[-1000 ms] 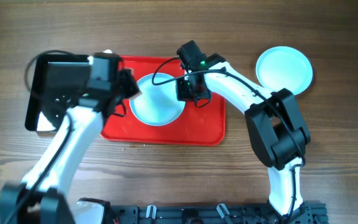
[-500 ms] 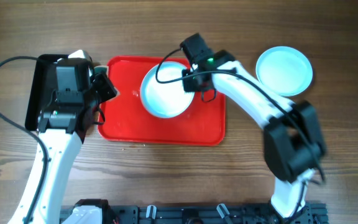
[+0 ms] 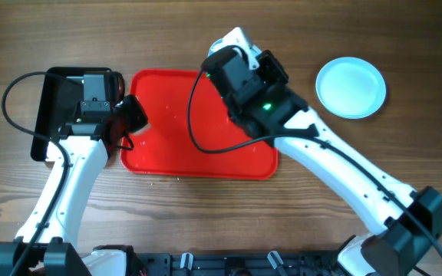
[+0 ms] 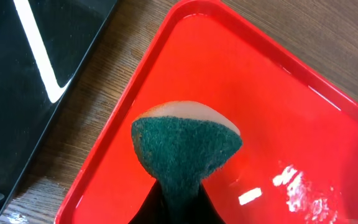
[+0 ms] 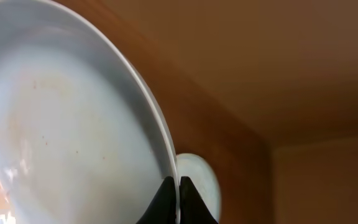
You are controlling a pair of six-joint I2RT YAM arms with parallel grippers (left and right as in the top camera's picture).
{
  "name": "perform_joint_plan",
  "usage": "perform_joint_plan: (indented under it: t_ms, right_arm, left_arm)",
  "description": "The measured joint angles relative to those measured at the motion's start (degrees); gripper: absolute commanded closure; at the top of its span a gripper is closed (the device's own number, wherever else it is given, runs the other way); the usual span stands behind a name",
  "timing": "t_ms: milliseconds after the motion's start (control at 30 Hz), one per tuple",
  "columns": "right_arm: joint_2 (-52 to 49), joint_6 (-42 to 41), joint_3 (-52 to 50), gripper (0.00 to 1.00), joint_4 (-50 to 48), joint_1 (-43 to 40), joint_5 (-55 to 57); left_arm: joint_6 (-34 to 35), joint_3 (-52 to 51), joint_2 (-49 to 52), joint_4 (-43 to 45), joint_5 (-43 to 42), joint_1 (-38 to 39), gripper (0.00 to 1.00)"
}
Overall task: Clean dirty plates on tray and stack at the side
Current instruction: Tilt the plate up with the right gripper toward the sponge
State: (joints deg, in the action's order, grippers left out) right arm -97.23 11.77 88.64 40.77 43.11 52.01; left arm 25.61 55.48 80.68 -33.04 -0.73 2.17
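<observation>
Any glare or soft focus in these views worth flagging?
Left wrist: white glare streak on the black tray, wet glints on the red tray, sponge sharp. Right wrist: the held plate is very close and soft, background blurred. Overhead: evenly lit, crisp.

a warm brown wooden table [image 3: 206, 222] fills the overhead view from edge to edge, its grain running from 9 to 3 o'clock, with darker streaks toward 8 o'clock. a black rail [image 3: 229, 264] studded with fittings lines the edge at 6 o'clock. at 9 o'clock a glossy black tray [image 3: 52, 100] lies flat on the wood; in the left wrist view it throws back a bright white bar of light [image 4: 39, 50]. the lighting is soft and even. the right wrist view blurs the wood to plain brown.
</observation>
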Motion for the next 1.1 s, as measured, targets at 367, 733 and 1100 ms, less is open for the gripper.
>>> perform_joint_plan:
  t_ms: [367, 733, 1100]
  right_arm:
    - [-4.04, 12.55, 0.00, 0.95, -7.17, 5.44, 18.62]
    - [-4.04, -12.48, -0.87, 0.96, 8.04, 5.07, -6.32]
    - [-12.07, -32.33, -3.34, 0.96, 5.68, -6.19, -43.78]
  left_arm:
    - [0.20, 0.00, 0.00, -0.90, -0.02, 0.00, 0.96]
    - [0.20, 0.00, 0.00, -0.94, -2.08, 0.00, 0.96]
    - [0.20, 0.00, 0.13, 0.07, -14.19, 3.89, 0.96]
